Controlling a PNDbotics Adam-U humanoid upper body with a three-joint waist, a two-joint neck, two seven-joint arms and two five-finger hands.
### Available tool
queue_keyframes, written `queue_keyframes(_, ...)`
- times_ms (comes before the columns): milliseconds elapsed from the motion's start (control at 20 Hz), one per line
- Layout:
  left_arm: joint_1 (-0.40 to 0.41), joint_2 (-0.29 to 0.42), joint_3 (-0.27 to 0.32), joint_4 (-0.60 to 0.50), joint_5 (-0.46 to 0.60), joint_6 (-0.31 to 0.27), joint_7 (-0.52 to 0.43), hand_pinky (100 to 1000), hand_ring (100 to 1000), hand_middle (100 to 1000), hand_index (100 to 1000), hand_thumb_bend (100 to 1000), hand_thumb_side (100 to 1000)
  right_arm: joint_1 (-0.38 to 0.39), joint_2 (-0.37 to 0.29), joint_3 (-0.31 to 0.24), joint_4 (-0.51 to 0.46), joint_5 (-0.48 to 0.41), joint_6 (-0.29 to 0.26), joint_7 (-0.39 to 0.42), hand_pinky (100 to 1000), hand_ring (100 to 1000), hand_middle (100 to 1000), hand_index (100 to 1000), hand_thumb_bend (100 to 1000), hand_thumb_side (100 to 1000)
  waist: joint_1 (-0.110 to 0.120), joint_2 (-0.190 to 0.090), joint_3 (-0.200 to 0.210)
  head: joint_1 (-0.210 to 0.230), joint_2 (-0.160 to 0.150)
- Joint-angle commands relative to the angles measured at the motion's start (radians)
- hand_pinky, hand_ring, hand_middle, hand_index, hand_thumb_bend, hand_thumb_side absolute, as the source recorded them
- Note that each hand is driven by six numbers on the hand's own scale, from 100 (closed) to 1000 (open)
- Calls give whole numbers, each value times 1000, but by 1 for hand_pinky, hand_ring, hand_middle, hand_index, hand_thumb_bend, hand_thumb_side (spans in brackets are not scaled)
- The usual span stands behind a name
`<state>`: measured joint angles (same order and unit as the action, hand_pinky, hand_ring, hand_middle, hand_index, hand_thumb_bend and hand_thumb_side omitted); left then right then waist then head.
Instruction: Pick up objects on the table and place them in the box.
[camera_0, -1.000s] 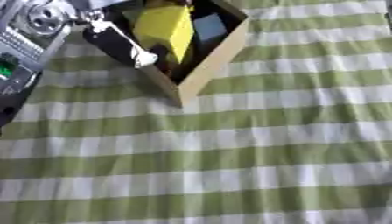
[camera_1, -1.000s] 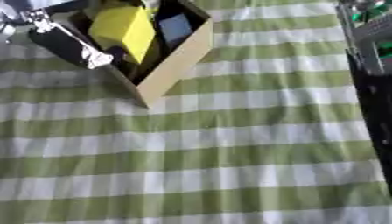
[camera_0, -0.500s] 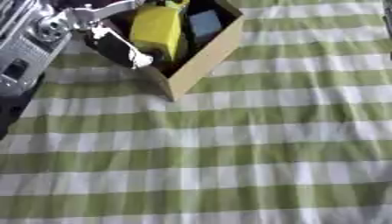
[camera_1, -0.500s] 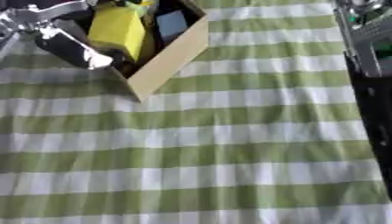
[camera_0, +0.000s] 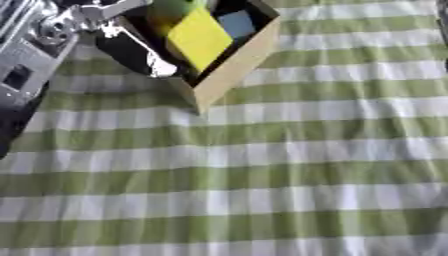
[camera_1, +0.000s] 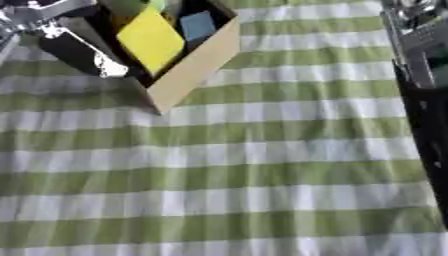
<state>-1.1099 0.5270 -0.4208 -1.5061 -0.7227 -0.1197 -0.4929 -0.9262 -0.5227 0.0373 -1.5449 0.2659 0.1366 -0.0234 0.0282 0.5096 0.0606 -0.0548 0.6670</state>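
A: So, where is the box (camera_0: 229, 75) at this moment?

B: It stands on the table (camera_0: 289, 170) near the upper left, on a cloth of green and white stripes. It is a tan cardboard box, turned so that one corner points toward the robot.

A: What is inside it?

B: A yellow block (camera_0: 201, 39) leans tilted in the middle of the box. Behind it there is a small blue-grey object (camera_0: 236, 22), and at the top edge a green object (camera_0: 173, 7), which is cut off by the border of the view. I cannot say more about these two than their colour.

A: And the robot's left hand?

B: The left hand (camera_0: 131, 47) is at the left side of the box. Its black fingers lie along the left wall and reach over the rim, with a bright reflection on them. Whether the fingers are curled or straight, I cannot tell, and I cannot tell if they hold something. The silver and grey forearm (camera_0: 31, 55) comes in from the upper left corner.

A: Is the right hand visible?

B: Only the right arm (camera_1: 420, 60) shows, in the right eye view, as a dark shape with silver parts along the right edge. The hand itself is in neither view.

A: Are other things lying on the cloth?

B: I see only the box on it.
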Motion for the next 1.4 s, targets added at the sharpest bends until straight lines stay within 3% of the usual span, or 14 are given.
queue_keyframes(50, -20, 12, 22, -9, -9, 10, 11, 906, 965, 880, 969, 556, 357, -13, -13, -5, -4, 0, 1, -1, 948, 882, 733, 790, 100, 501, -13, -248, 0, 1, 0)
queue_keyframes(650, -24, 17, 58, -65, -8, 44, 8, 895, 950, 863, 956, 520, 271, -7, -12, -6, -2, 1, 3, -3, 948, 883, 734, 789, 100, 498, -13, -255, 5, -2, 6)
queue_keyframes(800, -22, 22, 71, -81, 16, 47, -15, 883, 929, 836, 924, 437, 231, -5, -13, -7, -3, 3, 3, -5, 947, 883, 734, 790, 100, 487, -13, -261, 9, -4, 12)
queue_keyframes(900, -18, 33, 90, -102, 46, 62, -27, 868, 911, 809, 887, 323, 181, -3, -15, -8, -5, 5, 3, -6, 947, 883, 734, 790, 100, 477, -14, -265, 12, -9, 17)
queue_keyframes(1200, 19, 85, 177, -215, 163, 144, -32, 855, 869, 760, 878, 108, 159, 7, -29, -15, -14, 7, 4, -13, 946, 883, 735, 790, 100, 459, -17, -272, 24, -30, 31)
queue_keyframes(1400, 55, 112, 236, -276, 240, 206, 20, 840, 841, 729, 870, 100, 191, 10, -34, -23, -24, 7, 5, -21, 945, 883, 736, 790, 100, 436, -22, -277, 31, -38, 38)
